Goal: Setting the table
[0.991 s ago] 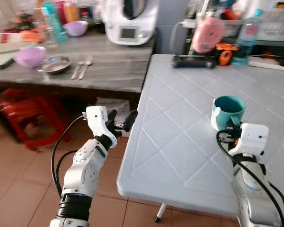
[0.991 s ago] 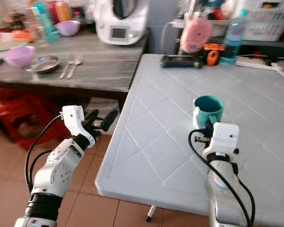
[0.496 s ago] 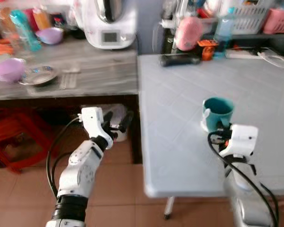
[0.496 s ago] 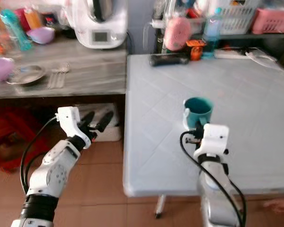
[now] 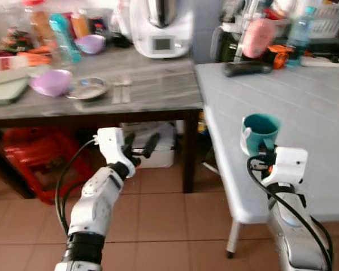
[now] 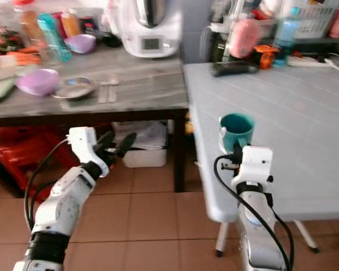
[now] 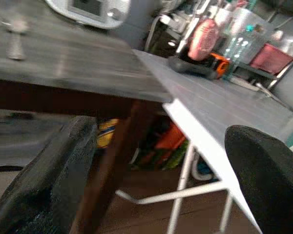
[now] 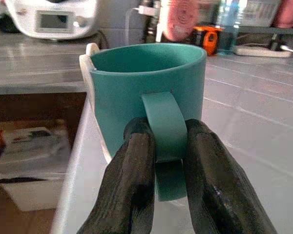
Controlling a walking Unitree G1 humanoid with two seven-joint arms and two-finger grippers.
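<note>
A teal mug [image 5: 260,130] is over the light grey table [image 5: 311,90], just inside its left edge. My right gripper [image 8: 168,130] is shut on its handle, one black finger [image 8: 135,185] on each side. Whether the mug rests on the table I cannot tell. My left gripper [image 5: 140,144] is open and holds nothing, out over the tiled floor in front of the wooden counter [image 5: 152,93]. On that counter lie a purple bowl [image 5: 50,82], a metal plate [image 5: 87,88] and two spoons [image 5: 121,90].
A white kitchen appliance [image 5: 161,25] and bottles [image 5: 62,36] stand at the counter's back. Under the counter are a red stool [image 5: 34,155] and a white box [image 5: 161,148]. A black device [image 5: 246,68], a pink object [image 5: 259,36] and a water bottle [image 5: 300,28] line the table's far side.
The camera has swung, so the table now sits further right and more floor and counter show. The right gripper still holds the mug; the left stays open.
</note>
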